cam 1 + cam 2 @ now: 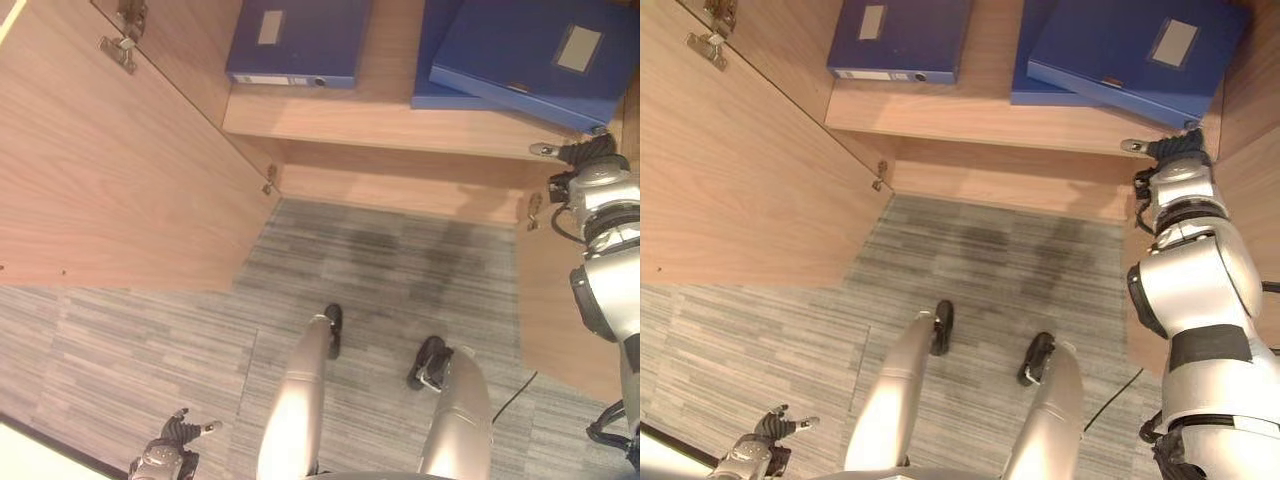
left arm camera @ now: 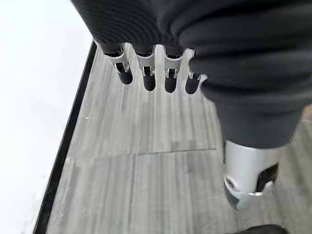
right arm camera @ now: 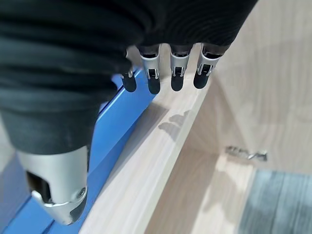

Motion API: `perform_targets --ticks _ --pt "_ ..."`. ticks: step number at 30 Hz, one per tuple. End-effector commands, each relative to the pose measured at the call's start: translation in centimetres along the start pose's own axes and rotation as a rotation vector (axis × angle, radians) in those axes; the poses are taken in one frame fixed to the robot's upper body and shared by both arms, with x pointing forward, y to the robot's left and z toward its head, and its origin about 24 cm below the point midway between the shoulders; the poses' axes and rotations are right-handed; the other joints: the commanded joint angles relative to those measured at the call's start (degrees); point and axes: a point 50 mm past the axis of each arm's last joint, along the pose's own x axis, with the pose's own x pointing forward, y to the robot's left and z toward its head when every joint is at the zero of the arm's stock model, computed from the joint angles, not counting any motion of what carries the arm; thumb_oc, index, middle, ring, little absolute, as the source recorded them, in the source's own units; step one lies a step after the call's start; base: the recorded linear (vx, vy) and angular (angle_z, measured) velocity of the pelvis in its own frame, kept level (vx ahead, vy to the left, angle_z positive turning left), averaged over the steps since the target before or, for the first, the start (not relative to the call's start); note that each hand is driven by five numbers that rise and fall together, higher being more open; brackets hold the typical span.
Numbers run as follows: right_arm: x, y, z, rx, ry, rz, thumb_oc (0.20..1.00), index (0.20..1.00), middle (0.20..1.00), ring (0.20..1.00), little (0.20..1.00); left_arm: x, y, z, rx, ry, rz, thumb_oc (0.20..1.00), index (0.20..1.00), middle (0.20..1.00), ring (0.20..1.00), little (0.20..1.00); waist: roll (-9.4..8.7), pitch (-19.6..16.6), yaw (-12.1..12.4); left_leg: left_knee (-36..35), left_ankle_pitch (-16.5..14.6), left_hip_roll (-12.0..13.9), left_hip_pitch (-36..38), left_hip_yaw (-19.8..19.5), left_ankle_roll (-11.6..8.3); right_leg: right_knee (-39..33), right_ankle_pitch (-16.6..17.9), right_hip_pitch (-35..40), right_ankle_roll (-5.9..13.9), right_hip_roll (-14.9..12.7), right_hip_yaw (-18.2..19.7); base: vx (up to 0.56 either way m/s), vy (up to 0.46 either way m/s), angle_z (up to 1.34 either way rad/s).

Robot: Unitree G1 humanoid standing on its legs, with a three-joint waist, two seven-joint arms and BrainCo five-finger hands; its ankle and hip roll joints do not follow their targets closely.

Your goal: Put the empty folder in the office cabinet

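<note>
The office cabinet (image 1: 130, 190) is seen open, its wooden door (image 1: 100, 150) swung out on the robot's left over the grey carpet (image 1: 390, 270). On the cabinet shelf (image 1: 380, 125), three blue folders are seen: one lying flat on the left (image 1: 295, 40), and on the right a tilted folder (image 1: 535, 55) resting across another one beneath it (image 1: 432, 60). The tilted folder is judged to be the one being put away; one corner reaches the shelf's front edge and may overhang it.

The right hand (image 1: 1165, 150) is held just beside that corner, near the shelf edge. In the right wrist view its fingers (image 3: 153, 83) are straight and slightly spread, gripping nothing. The left hand (image 1: 170, 450) hangs low over the carpet, fingers (image 2: 146, 78) relaxed and apart, empty.

Risk noted: the tilted folder is unsupported at its near corner. A brush from the right hand could tip or slide it off the shelf. The door is not yet closed.
</note>
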Motion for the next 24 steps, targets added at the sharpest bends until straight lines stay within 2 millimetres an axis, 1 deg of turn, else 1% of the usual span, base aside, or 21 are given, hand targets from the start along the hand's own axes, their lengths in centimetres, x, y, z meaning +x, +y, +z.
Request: perform_targets --ticks 1,3,6,7,8,9,10,11,12,13,14,15,16,17,18,19,20,21,22,23,24 --pt "-0.2 -0.5 3.2 0.023 -0.149 -0.056 1.000 1.000 1.000 1.000 1.000 -0.1 2.2 -1.4 0.015 0.053 0.100 1.000 1.000 1.000 1.000 1.000 -1.21 1.44 0.40 -9.79 2.40 0.97 3.82 -2.23 -0.92 -6.58 0.25 13.69 3.31 -2.39 -4.65 0.04 0.068 -0.10" --pt "-0.4 0.7 2.7 -0.014 -0.161 -0.039 1.000 1.000 1.000 1.000 1.000 -0.1 1.7 -1.1 0.016 0.038 0.096 1.000 1.000 1.000 1.000 1.000 -1.48 1.15 0.13 -12.67 3.30 0.63 6.89 -1.85 -1.02 -10.90 2.20 17.45 3.84 -1.99 -5.32 0.06 0.085 -0.09" --pt "-0.7 2.6 0.8 -0.013 -0.137 0.005 1.000 1.000 1.000 1.000 1.000 -0.1 0.6 -0.9 0.025 0.027 0.071 1.000 1.000 1.000 1.000 1.000 -2.07 0.40 -0.45 -17.64 4.57 0.15 11.80 -1.11 -1.12 -17.95 5.24 22.79 4.79 -1.34 -6.15 0.08 0.059 -0.04" --pt "-0.8 3.1 -0.1 -0.005 -0.117 0.015 1.000 1.000 1.000 1.000 1.000 -0.1 0.4 -0.9 0.031 0.024 0.067 1.000 1.000 1.000 1.000 1.000 -2.12 0.11 -0.61 -19.38 5.16 -0.01 13.52 -0.90 -1.23 -20.45 6.51 24.69 5.20 -1.25 -6.57 0.06 0.051 -0.02" --pt "-0.8 3.1 -0.2 -0.005 -0.116 0.015 1.000 1.000 1.000 1.000 1.000 -0.1 0.4 -0.9 0.032 0.025 0.067 1.000 1.000 1.000 1.000 1.000 -2.10 0.18 -0.61 -19.58 5.25 -0.01 13.76 -0.92 -1.23 -20.67 6.62 24.96 5.21 -1.20 -6.64 0.10 0.074 0.02" --pt "-1.2 4.5 -2.3 0.002 -0.076 0.046 1.000 1.000 1.000 1.000 1.000 -0.3 -0.5 -1.1 0.052 0.021 0.045 1.000 1.000 1.000 1.000 1.000 -2.38 -0.71 -0.92 -24.36 6.85 -0.56 17.83 -0.61 -1.38 -26.32 9.38 29.07 6.05 -0.78 -7.39 0.12 0.056 0.00" --pt "-1.5 5.3 -3.3 0.001 -0.064 0.068 1.000 1.000 1.000 1.000 1.000 -0.3 -0.9 -1.1 0.062 0.017 0.037 1.000 1.000 1.000 1.000 1.000 -2.64 -1.16 -1.23 -26.76 7.58 -0.75 19.97 -0.31 -1.50 -29.52 10.45 31.22 6.39 -0.57 -7.87 0.13 0.097 -0.02" --pt "-1.8 5.9 -4.0 0.015 -0.054 0.085 1.000 1.000 1.000 1.000 1.000 -0.3 -1.1 -1.0 0.056 0.013 0.034 1.000 1.000 1.000 1.000 1.000 -2.85 -1.49 -1.56 -29.18 8.22 -0.95 22.04 0.12 -1.36 -31.11 13.41 32.35 7.40 -1.08 -7.76 0.08 0.091 -0.07" --pt "-2.2 6.8 -5.1 -0.001 -0.042 0.112 1.000 1.000 1.000 1.000 1.000 -0.3 -1.3 -0.9 0.051 0.012 0.029 1.000 1.000 1.000 1.000 1.000 -2.79 -1.88 -1.93 -31.26 9.01 -0.72 24.01 0.45 -1.41 -33.00 13.36 33.65 7.39 -0.71 -7.80 0.00 0.128 -0.05" --pt "-2.6 7.6 -5.6 -0.003 -0.042 0.140 1.000 1.000 1.000 1.000 1.000 -0.3 -1.4 -0.7 0.051 0.009 0.027 1.000 1.000 1.000 1.000 1.000 -3.09 -2.32 -2.45 -32.76 10.75 -0.84 24.72 0.79 -0.90 -35.67 15.13 34.55 6.96 -0.51 -7.98 0.01 0.113 -0.05" --pt "-3.2 8.7 -6.3 0.014 -0.034 0.176 1.000 1.000 1.000 1.000 1.000 -0.3 -1.5 -0.6 0.049 0.007 0.022 1.000 1.000 1.000 1.000 1.000 -3.63 -3.05 -2.93 -34.03 11.08 -0.86 26.05 1.11 -0.72 -37.01 16.16 35.45 7.22 -0.38 -7.87 0.01 0.113 -0.09" --pt "-4.0 10.0 -7.5 0.034 -0.020 0.219 1.000 1.000 1.000 1.000 1.000 -0.4 -2.0 -0.8 0.046 0.018 0.011 1.000 1.000 1.000 1.000 1.000 -4.17 -3.79 -3.39 -35.97 11.56 -1.01 27.92 1.63 -0.65 -39.24 17.39 37.04 7.63 -0.26 -7.97 0.10 0.146 -0.15" --pt "-5.8 12.2 -9.4 0.028 -0.019 0.303 1.000 1.000 1.000 1.000 1.000 -0.6 -2.8 -1.2 0.051 0.034 -0.005 1.000 1.000 1.000 1.000 1.000 -5.01 -5.48 -4.41 -39.00 12.23 -1.75 30.62 2.24 -0.25 -42.27 20.38 39.06 8.63 -0.47 -8.00 0.07 0.119 -0.21" --pt "-5.8 12.2 -9.4 0.028 -0.018 0.303 1.000 1.000 1.000 1.000 1.000 -0.6 -2.8 -1.2 0.051 0.035 -0.005 1.000 1.000 1.000 1.000 1.000 -5.02 -5.45 -4.41 -39.10 12.28 -1.78 30.74 2.24 -0.24 -42.35 20.42 39.17 8.64 -0.47 -8.02 0.07 0.127 -0.20" --pt "-6.6 13.1 -10.1 0.034 -0.017 0.345 1.000 1.000 1.000 1.000 1.000 -0.7 -3.0 -1.4 0.046 0.044 -0.012 1.000 1.000 1.000 1.000 1.000 -5.10 -6.13 -4.91 -40.30 12.50 -1.98 31.86 2.53 -0.08 -43.04 21.14 39.63 8.84 -0.47 -7.62 0.07 0.165 -0.24" --pt "-8.7 14.5 -12.7 0.031 0.004 0.421 1.000 1.000 1.000 1.000 1.000 -0.8 -3.6 -1.6 0.055 0.055 -0.030 1.000 1.000 1.000 1.000 1.000 -5.37 -7.84 -6.34 -43.61 12.95 -2.87 34.78 3.12 0.28 -45.21 22.87 41.53 9.47 -0.62 -7.15 0.07 0.166 -0.20" --pt "-8.7 14.5 -12.7 0.031 0.004 0.421 1.000 1.000 1.000 1.000 1.000 -0.8 -3.6 -1.6 0.056 0.055 -0.030 1.000 1.000 1.000 1.000 1.000 -5.37 -7.99 -6.41 -43.68 13.07 -2.91 34.63 3.05 0.31 -45.35 23.00 41.46 9.48 -0.62 -7.24 0.07 0.172 -0.15" --pt "-9.7 14.9 -13.6 0.030 0.009 0.456 1.000 1.000 1.000 1.000 1.000 -0.9 -4.1 -1.8 0.069 0.058 -0.043 1.000 1.000 1.000 1.000 1.000 -5.51 -8.76 -6.90 -44.79 13.21 -3.51 35.89 3.10 0.48 -45.85 24.28 42.19 9.88 -0.90 -6.94 0.07 0.151 -0.12" --pt "-10.8 15.0 -14.9 0.032 0.010 0.497 1.000 1.000 1.000 1.000 1.000 -1.1 -4.7 -2.1 0.097 0.069 -0.066 1.000 1.000 1.000 1.000 1.000 -5.66 -10.49 -7.86 -46.33 12.93 -4.50 37.41 3.36 0.87 -47.07 26.06 42.96 10.44 -1.20 -6.50 0.09 0.204 -0.07" --pt "-11.1 14.9 -15.5 0.022 0.012 0.509 1.000 1.000 1.000 1.000 1.000 -1.2 -4.8 -2.2 0.108 0.069 -0.075 1.000 1.000 1.000 1.000 1.000 -5.68 -11.20 -8.21 -46.33 12.52 -4.87 37.88 3.44 0.93 -47.45 26.34 43.35 10.58 -1.33 -6.48 0.06 0.154 -0.05" --pt "-11.2 14.9 -15.5 0.022 0.012 0.509 1.000 1.000 1.000 1.000 1.000 -1.2 -4.9 -2.2 0.109 0.069 -0.075 1.000 1.000 1.000 1.000 1.000 -5.67 -11.22 -8.21 -46.33 12.51 -4.88 37.91 3.42 0.93 -47.51 26.37 43.42 10.60 -1.33 -6.51 0.03 0.111 0.01"
